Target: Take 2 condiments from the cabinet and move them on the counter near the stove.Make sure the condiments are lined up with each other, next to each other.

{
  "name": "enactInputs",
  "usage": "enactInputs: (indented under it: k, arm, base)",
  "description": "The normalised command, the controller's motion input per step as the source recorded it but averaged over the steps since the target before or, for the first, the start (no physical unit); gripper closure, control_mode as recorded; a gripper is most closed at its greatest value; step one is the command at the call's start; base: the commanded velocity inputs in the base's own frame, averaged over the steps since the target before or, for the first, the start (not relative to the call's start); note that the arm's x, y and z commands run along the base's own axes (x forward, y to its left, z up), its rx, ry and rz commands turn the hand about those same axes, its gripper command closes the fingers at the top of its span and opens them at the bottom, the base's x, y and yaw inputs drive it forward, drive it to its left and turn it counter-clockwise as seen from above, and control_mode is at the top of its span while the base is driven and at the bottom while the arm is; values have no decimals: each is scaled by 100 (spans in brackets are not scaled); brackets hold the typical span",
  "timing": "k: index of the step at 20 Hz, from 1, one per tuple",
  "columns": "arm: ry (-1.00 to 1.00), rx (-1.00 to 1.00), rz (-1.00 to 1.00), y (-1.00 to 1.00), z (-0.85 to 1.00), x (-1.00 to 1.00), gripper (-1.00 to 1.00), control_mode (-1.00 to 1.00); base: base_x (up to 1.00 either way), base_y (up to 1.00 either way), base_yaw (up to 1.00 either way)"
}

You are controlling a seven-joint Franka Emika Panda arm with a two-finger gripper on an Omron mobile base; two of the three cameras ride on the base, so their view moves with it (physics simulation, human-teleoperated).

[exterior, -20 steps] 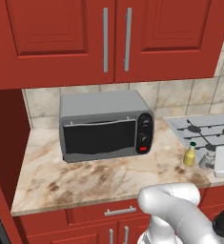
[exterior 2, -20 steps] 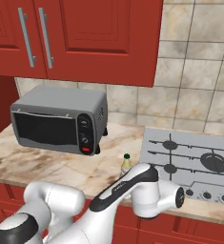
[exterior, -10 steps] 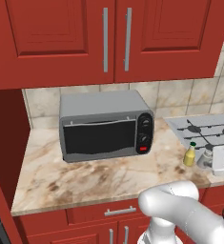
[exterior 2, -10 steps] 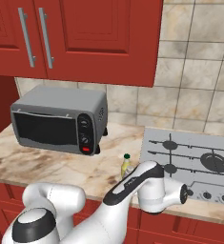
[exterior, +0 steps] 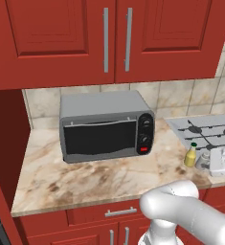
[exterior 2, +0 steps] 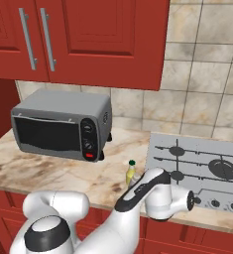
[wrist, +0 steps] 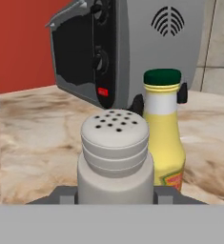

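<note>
Arm moved slightly; gripper [wrist: 115, 198] clenched on shaker [wrist: 115, 157] beside yellow bottle [wrist: 164, 128], near stove [exterior 2: 197, 166] edge.

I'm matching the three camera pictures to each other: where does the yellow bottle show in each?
Left base view: yellow bottle far right, on the counter before the stove.
Right base view: lower centre, just left of the stove.
Hand view: right of centre, behind the shaker.
Shared landmark: the toaster oven.
</note>
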Motion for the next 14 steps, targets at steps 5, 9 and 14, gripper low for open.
enactInputs:
  k: [5, 9, 14]
  arm:
    - [5, 0, 0, 0, -15, 16, 100, -100]
    - [6, 0, 0, 0, -16, 13, 100, -100]
    - [5, 0, 0, 0, -14, 10, 100, -100]
  base:
    - [0, 0, 0]
    - [0, 0, 0]
    - [0, 0, 0]
